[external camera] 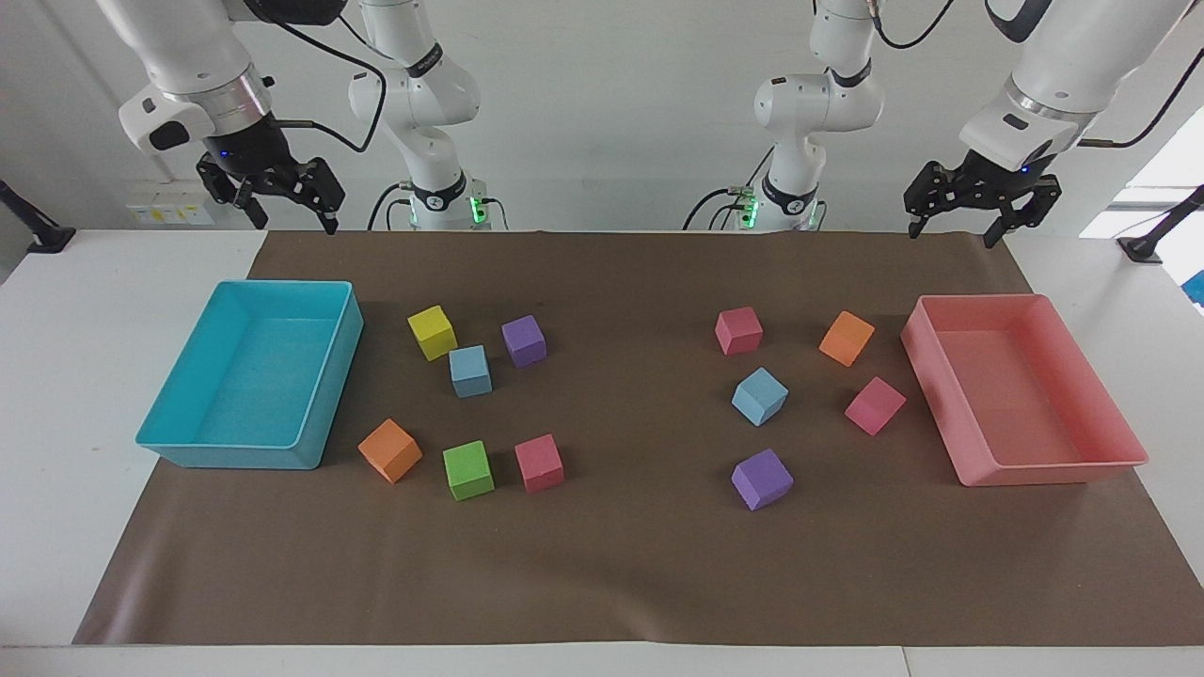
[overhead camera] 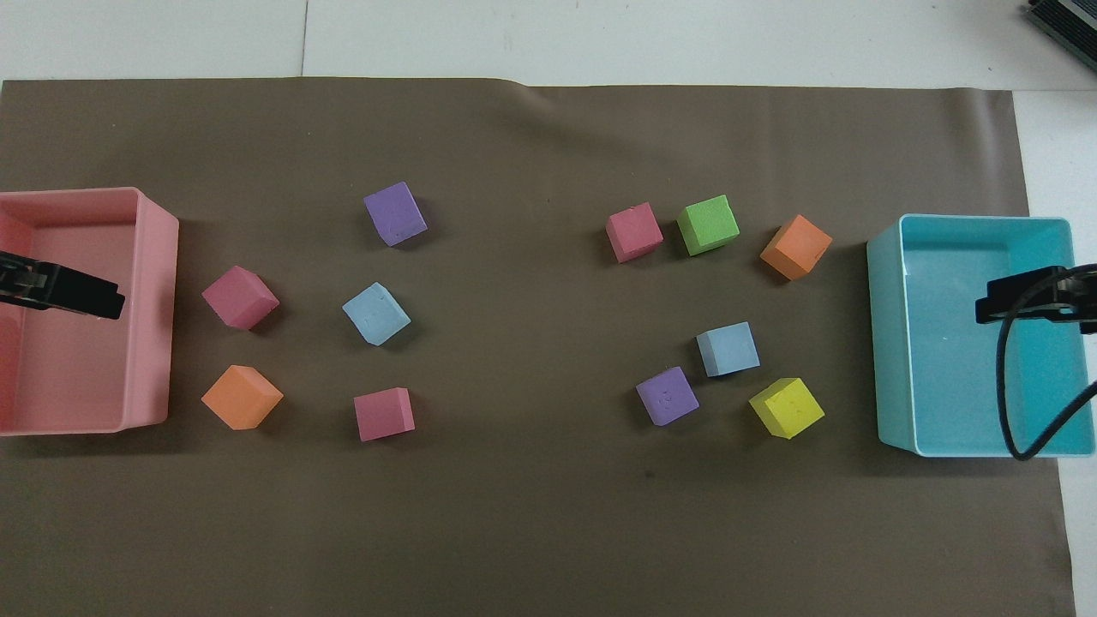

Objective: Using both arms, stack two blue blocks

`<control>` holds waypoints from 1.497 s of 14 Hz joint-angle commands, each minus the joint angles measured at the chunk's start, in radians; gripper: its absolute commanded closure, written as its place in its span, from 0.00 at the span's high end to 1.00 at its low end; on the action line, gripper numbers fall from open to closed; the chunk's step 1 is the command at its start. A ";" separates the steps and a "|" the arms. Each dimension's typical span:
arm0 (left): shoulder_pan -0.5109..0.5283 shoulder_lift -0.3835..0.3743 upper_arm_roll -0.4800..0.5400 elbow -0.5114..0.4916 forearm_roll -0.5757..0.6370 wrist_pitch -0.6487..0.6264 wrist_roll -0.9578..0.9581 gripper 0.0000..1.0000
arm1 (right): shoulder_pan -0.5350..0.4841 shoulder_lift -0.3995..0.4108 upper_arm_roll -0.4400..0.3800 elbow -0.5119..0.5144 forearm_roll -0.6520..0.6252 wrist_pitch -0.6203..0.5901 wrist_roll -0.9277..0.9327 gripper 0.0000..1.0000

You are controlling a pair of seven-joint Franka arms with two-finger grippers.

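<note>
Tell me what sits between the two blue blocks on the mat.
Nothing: only bare brown mat lies between the blue block near the pink tray and the blue block near the cyan tray. The overhead view shows it best.
</note>
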 commanded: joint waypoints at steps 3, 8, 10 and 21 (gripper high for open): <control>0.005 -0.016 -0.003 -0.019 -0.012 -0.007 0.012 1.00 | -0.023 -0.013 -0.007 -0.011 0.020 -0.004 -0.017 1.00; 0.005 -0.016 -0.003 -0.019 -0.012 -0.005 0.012 1.00 | -0.013 -0.016 0.002 -0.012 0.018 -0.001 -0.017 1.00; 0.005 -0.016 -0.004 -0.019 -0.012 -0.005 0.012 1.00 | -0.013 -0.016 0.002 -0.012 0.020 -0.001 -0.015 1.00; 0.005 -0.016 -0.004 -0.019 -0.012 -0.005 0.012 1.00 | -0.013 -0.016 0.002 -0.012 0.020 -0.001 -0.015 1.00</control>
